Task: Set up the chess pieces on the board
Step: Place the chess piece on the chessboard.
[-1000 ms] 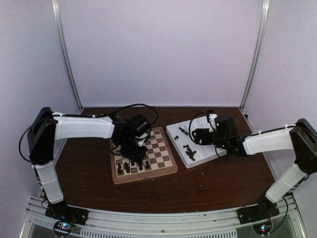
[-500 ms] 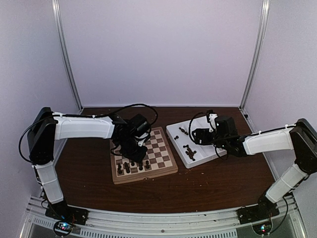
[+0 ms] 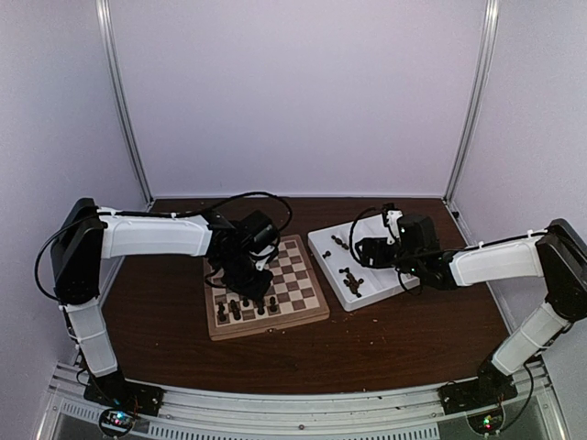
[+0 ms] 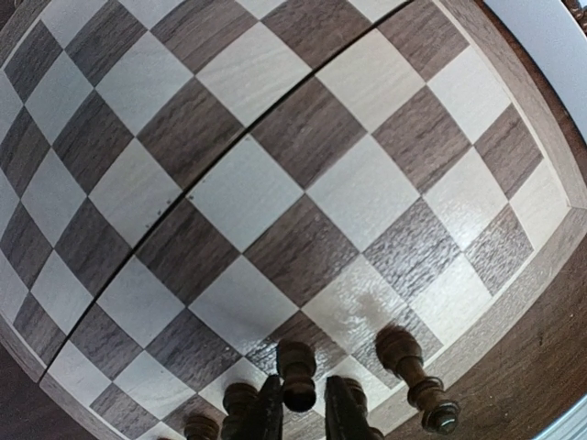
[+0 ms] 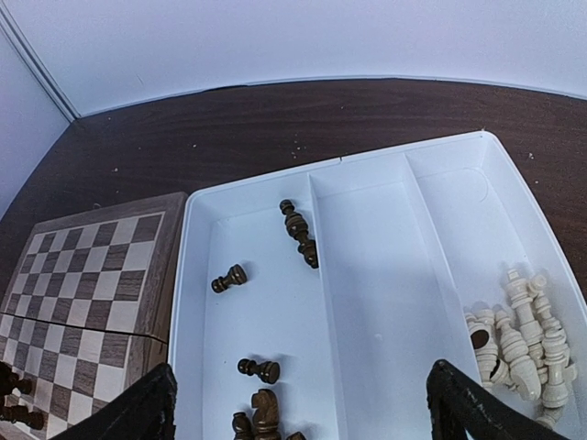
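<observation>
I see a dark brown wood table (image 3: 413, 339) from the top camera. It runs back to the pale wall behind it. Two things sit right on it.

The board (image 3: 298, 280) lies flat, a little left of the middle. It has light and dark brown squares and a tan rim. It is turned a bit, so its sides do not line up with the table's sides.

The white tray (image 3: 371, 291) lies flat to the right of the board, and it is turned a bit too. Thin walls split it into long parts.

The board and the tray are just beside each other. I cannot tell if they touch.
</observation>
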`<state>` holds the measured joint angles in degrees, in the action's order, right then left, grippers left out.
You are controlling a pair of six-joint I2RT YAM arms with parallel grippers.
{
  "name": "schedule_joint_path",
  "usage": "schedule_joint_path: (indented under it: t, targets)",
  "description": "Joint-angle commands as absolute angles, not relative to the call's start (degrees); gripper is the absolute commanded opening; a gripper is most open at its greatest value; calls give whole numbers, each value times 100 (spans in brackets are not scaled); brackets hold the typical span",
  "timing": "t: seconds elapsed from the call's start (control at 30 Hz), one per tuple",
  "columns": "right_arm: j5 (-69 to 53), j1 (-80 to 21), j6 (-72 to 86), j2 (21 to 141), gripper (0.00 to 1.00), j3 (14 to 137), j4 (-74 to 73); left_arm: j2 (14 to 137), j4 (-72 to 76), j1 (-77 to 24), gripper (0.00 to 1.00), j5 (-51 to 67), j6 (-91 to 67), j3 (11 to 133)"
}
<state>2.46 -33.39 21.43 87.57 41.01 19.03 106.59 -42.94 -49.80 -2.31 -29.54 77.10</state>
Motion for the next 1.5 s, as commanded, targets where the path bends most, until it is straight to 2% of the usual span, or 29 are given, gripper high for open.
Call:
schedule_joint_path:
  t: [0.0, 0.1, 1.1, 1.3, 1.47]
  targets:
    - [212, -3320, 2199, 8849, 93, 4245, 1871, 10719, -4184, -4948, 15, -213, -2984, 7639]
    - [212, -3321, 2201, 8850, 93, 4237, 1877, 10735, -4166, -4945, 13, -226, -2986, 7629]
    - [145, -3321, 2217, 8941, 93, 4304, 1861, 10384, -4417, -4717, 16, -211, -2745, 8271]
    - [32, -3322, 2152, 9069, 88, 4498, 1627, 9962, -4312, -4663, 19, -434, -2602, 8323]
    - [-251, -3322, 2047, 9197, 84, 4696, 1400, 9264, -3620, -4659, 23, -599, -2478, 7763]
